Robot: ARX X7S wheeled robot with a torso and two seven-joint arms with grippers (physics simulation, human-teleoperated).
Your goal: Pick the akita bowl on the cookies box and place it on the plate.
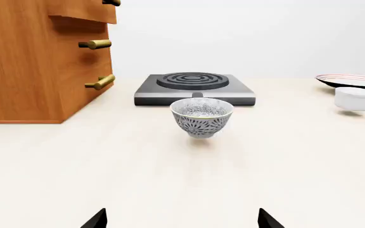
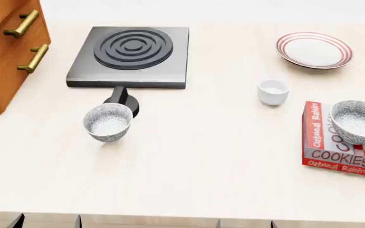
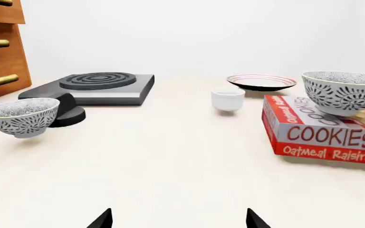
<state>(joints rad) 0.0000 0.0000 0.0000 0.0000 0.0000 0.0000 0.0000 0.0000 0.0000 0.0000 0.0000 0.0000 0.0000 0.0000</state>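
Note:
The akita bowl (image 2: 358, 122), speckled black and white, stands upright on the right part of the red-and-white cookies box (image 2: 330, 154) at the table's right edge. In the right wrist view the bowl (image 3: 344, 92) and the box (image 3: 325, 137) lie ahead and off to one side. The white plate with red rings (image 2: 314, 49) sits at the far right, behind the box. My right gripper (image 3: 179, 219) is open and empty, well short of the box. My left gripper (image 1: 182, 221) is open and empty too, facing a second speckled bowl (image 1: 201, 116).
The second speckled bowl (image 2: 108, 122) stands on the table at left centre. A plain white cup (image 2: 273, 91) sits between box and plate. A black hotplate (image 2: 131, 54) with a knob (image 2: 124, 100) is at the back left, beside a wooden drawer cabinet (image 2: 5, 52).

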